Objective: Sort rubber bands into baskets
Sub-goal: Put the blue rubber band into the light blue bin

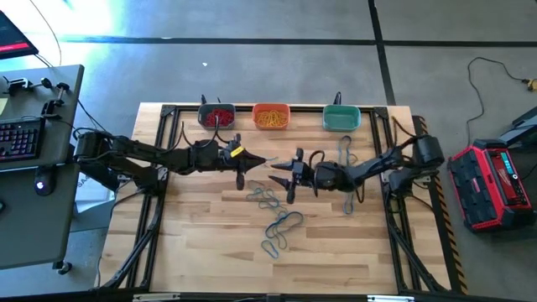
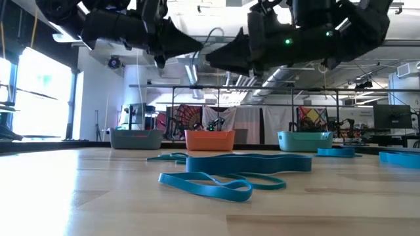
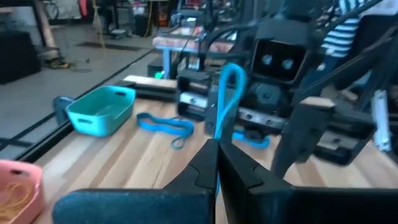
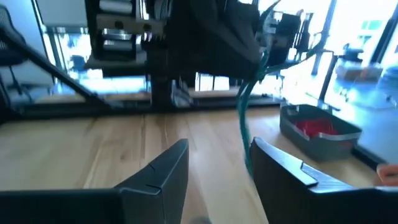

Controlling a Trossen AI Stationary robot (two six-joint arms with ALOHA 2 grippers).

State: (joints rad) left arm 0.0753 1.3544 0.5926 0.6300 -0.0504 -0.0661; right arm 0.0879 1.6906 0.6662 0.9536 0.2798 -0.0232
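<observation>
Blue rubber band (image 3: pixel 227 93) pinched in the left gripper (image 3: pixel 216 163) jaws, right gripper (image 4: pixel 219 163) jaws spread: a handover about to be made, I judge, then carry it to the teal-green basket (image 3: pixel 102 109).

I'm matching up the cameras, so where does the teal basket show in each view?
High view: teal basket at the table's far edge, rightmost of three.
Low view: teal basket right of the orange basket.
Left wrist view: on the wood, at picture left.
Right wrist view: not in it.
Shared landmark: the orange basket.
</observation>
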